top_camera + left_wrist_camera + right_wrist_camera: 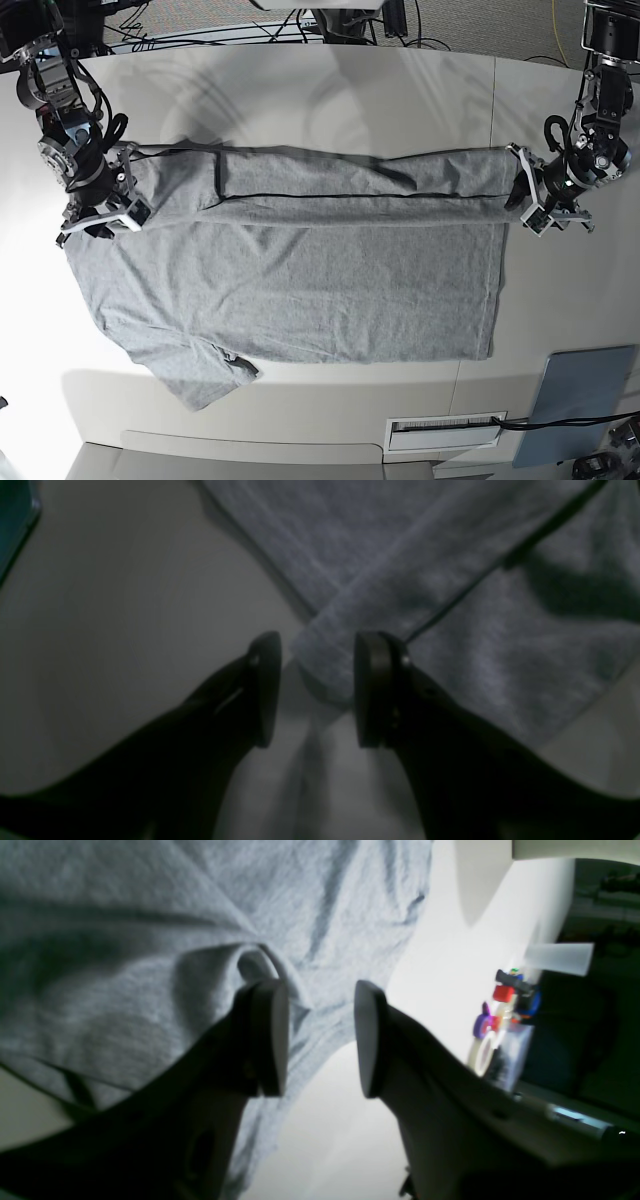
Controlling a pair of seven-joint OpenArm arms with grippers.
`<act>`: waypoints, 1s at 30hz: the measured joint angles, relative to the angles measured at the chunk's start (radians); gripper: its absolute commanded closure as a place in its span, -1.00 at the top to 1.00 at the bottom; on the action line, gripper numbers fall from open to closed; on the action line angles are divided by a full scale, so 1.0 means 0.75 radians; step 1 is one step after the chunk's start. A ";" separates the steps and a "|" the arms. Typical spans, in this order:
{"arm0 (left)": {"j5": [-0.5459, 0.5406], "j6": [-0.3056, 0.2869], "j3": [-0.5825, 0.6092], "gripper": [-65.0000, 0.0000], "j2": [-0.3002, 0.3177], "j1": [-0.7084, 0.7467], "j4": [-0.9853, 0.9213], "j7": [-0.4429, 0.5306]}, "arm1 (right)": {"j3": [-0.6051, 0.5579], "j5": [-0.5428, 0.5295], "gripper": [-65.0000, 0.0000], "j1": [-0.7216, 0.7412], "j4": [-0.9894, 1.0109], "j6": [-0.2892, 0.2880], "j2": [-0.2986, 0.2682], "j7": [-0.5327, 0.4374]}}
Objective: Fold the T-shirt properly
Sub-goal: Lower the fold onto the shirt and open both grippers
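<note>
While T-shirt covers the table, a grey-blue panel lies apart.

The T-shirt was plain heather grey on a white table, with a grey-blue panel beside the shirt's hem and black grippers at its ends.

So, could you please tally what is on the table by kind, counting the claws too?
T-shirt: 1
Grey-blue panel: 1
White vent plate: 1
Claws: 2, left claw and right claw
Total: 5
</note>
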State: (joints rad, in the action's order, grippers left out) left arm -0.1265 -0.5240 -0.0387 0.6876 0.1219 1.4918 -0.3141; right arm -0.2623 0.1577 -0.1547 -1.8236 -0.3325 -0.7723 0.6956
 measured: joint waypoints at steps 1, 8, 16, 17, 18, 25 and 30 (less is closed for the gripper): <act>-0.001 0.000 0.000 -0.23 0.001 -0.001 0.000 0.000 | 0.000 -0.004 -0.32 0.007 0.000 -0.001 0.000 0.015; -0.295 -0.006 -0.122 -0.31 0.010 0.019 0.001 -0.101 | 0.002 -0.159 -0.32 0.032 -0.002 0.070 0.000 0.101; -0.567 -0.221 -0.421 -1.00 -0.019 0.153 0.001 -0.120 | 0.072 -0.174 -1.00 -0.003 -0.002 0.231 0.083 0.157; -0.582 -0.220 -0.438 -1.00 -0.038 0.159 0.001 -0.124 | 0.104 -0.174 -1.00 -0.021 -0.002 0.229 0.116 0.159; -0.595 -0.221 -0.451 -1.00 -0.058 0.163 0.000 -0.123 | 0.138 -0.175 -1.00 -0.041 -0.002 0.228 0.154 0.160; -0.614 -0.141 -0.455 -1.00 -0.230 0.166 0.000 -0.130 | 0.398 -0.174 -1.00 -0.186 -0.002 0.225 0.336 0.175; -0.568 -0.028 -0.455 -1.00 -0.320 0.166 -0.001 -0.141 | 0.499 -0.219 -1.00 -0.211 -0.002 0.207 0.371 0.160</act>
State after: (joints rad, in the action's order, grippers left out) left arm -0.5526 -0.5449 -0.3801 0.4477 0.2462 1.4914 -0.4198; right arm 0.1120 -0.0067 -0.3130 -1.8248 -0.1772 -0.4938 0.8158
